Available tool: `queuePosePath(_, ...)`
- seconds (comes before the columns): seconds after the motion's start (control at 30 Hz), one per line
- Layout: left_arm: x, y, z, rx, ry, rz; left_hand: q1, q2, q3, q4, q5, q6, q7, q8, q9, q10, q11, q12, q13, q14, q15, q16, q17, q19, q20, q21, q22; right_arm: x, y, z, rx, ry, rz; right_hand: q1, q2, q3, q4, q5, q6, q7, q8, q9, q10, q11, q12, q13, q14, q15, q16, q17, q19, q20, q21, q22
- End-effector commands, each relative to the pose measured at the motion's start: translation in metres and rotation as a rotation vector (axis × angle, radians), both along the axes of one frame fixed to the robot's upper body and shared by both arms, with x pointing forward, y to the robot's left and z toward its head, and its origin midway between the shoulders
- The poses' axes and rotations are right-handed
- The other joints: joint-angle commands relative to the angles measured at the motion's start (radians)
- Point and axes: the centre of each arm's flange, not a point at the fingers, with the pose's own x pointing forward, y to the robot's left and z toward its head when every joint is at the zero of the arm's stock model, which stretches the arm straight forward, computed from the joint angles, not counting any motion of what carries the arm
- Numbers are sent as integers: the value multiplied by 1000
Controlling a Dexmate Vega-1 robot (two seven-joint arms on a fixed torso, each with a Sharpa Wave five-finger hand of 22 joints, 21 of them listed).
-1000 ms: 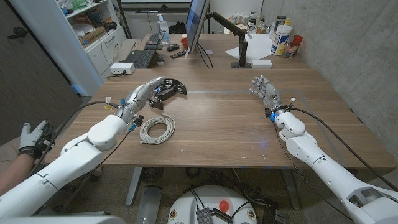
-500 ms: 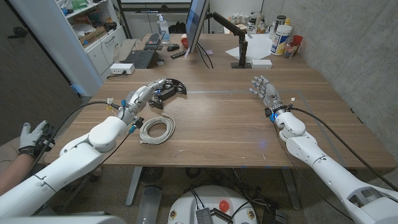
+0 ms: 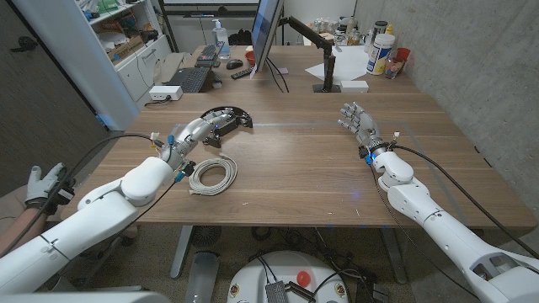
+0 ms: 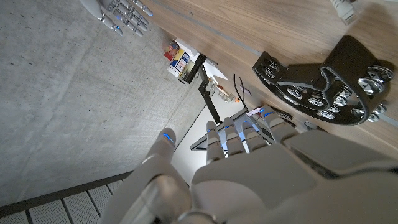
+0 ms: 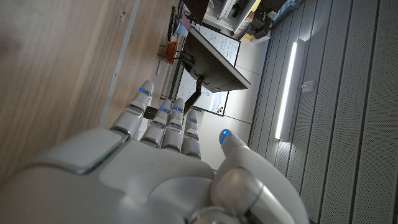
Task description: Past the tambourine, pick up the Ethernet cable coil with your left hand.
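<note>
Step in hand: approach, nothing grasped. Left hand point(image 3: 195, 130) hangs with fingers apart and empty, fingertips reaching to the black half-moon tambourine with metal jingles point(image 3: 229, 119); in the left wrist view the hand point(image 4: 261, 155) sits just short of the tambourine point(image 4: 329, 81). Coiled grey Ethernet cable point(image 3: 212, 175) lies flat on the wooden worktop point(image 3: 295, 160), on the robot's side of the tambourine, just beside the left forearm, untouched.

Next move, my read: the hand is over the tambourine, not the coil, so it needs to come back toward the coil, drop, and close fingers around the loops.

Room: bare worktop to the right of the coil; worktop's left edge is near it. Right hand point(image 3: 357, 119), well to the right of the tambourine, fingers spread, holds nothing.
</note>
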Motion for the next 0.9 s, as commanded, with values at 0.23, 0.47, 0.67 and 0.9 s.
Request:
queuePosePath(0.23, -5, -8, 0, 85, -38, 80, 37, 3, 10, -27, 7, 24, -3, 10, 4, 21, -5, 12, 3, 16, -23, 5, 2, 11, -7, 2, 1, 0, 0, 1, 0, -1, -1, 1, 8, 0, -1, 2, 5, -4, 10, 0, 7, -2, 6, -1, 6, -16, 8, 2, 5, 2, 5, 3)
queuePosePath(0.47, -8, -10, 1, 118, -49, 109, 53, 4, 15, -41, 7, 37, -4, 12, 4, 31, -9, 14, 2, 21, -27, 6, 2, 16, -15, 3, 1, 0, 0, 1, -1, -3, -1, 1, 8, 0, -2, 3, 5, -4, 11, 0, 8, 0, 6, -2, 6, -17, 8, 1, 6, 2, 6, 3)
queuePosePath(0.67, -10, -13, -1, 148, -62, 136, 63, 3, 17, -51, 6, 49, -4, 14, 4, 38, -12, 16, 2, 24, -33, 5, 2, 19, -25, 3, 1, -1, 0, 1, -1, -2, 0, 1, 8, -1, -1, 3, 5, -5, 11, 0, 8, -2, 7, -2, 4, -15, 8, 0, 6, 2, 6, 3)
queuePosePath(0.9, -14, -14, -4, 178, -80, 170, 75, 1, 21, -61, 5, 61, -4, 16, 4, 49, -14, 19, 2, 25, -38, 5, 2, 21, -23, 3, 1, -1, 0, 1, 0, -1, -2, 1, 8, -2, -2, 3, 4, -5, 11, 0, 7, 1, 7, -2, 5, -15, 9, 0, 6, 2, 6, 3)
